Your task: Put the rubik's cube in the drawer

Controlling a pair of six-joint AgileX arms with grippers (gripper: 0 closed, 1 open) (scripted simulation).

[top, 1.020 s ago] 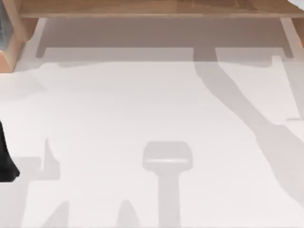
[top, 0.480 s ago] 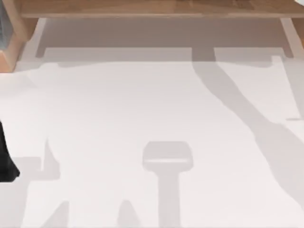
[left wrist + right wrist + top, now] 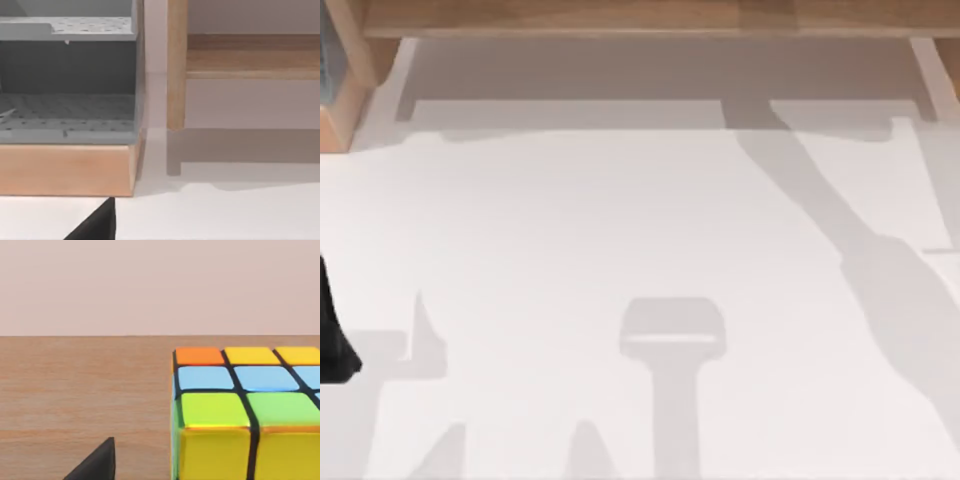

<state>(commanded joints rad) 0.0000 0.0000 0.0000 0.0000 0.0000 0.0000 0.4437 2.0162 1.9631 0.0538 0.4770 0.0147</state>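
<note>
Right wrist view puts our right claw's dark fingertip (image 3: 95, 462) low over a wooden shelf (image 3: 75, 390), the rubik's cube (image 3: 245, 415) resting on it just beside and ahead; whether that claw is released or clenched we cannot tell.

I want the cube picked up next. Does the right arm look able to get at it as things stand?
Probably yes. The right wrist view has the cube close ahead on a bare wooden surface, with nothing between them. Whether the end effector is open cannot be told.
</note>
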